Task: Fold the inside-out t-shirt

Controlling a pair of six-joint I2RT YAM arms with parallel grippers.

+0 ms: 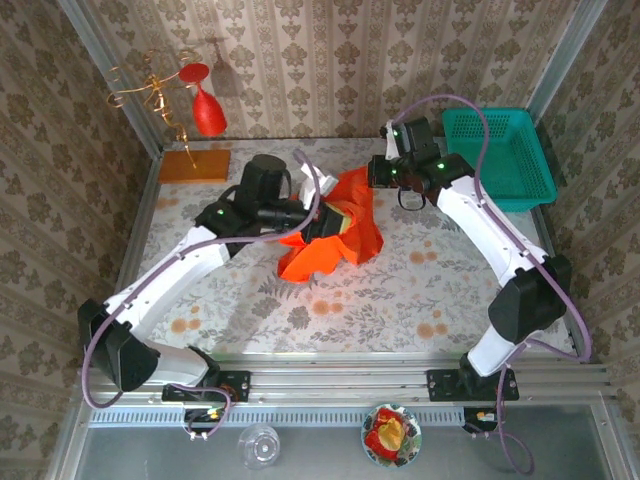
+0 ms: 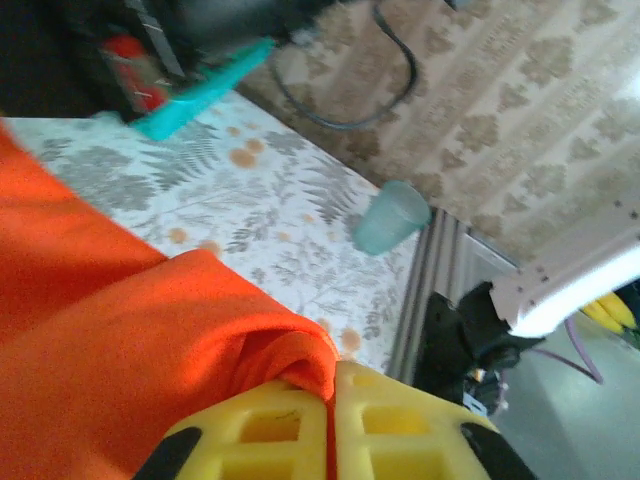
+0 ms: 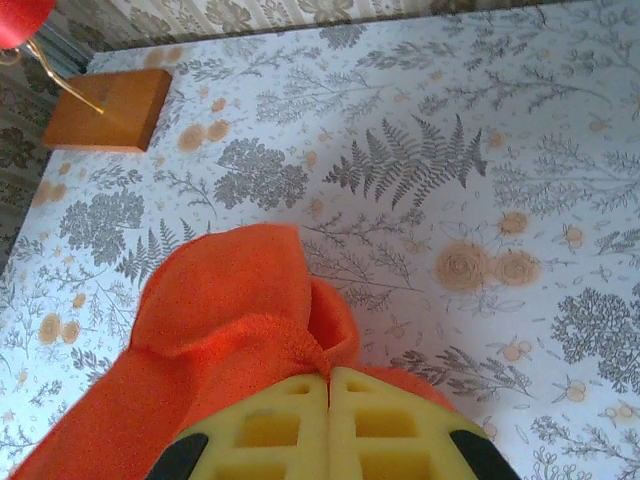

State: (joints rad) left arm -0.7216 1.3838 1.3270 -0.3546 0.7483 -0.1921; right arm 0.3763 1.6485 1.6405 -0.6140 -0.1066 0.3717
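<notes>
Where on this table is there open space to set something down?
Widest bare stretch of table: the near strip between the t-shirt and the front rail. Another lies between the shirt and the right arm. Crowded: the middle, where the left hand and right hand pinch the shirt, and the far corners with the teal basket and orange-brown board.

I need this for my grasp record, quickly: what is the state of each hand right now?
Left hand: closed, pinching a fold of the orange t-shirt.
Right hand: closed, pinching the same t-shirt.
</notes>
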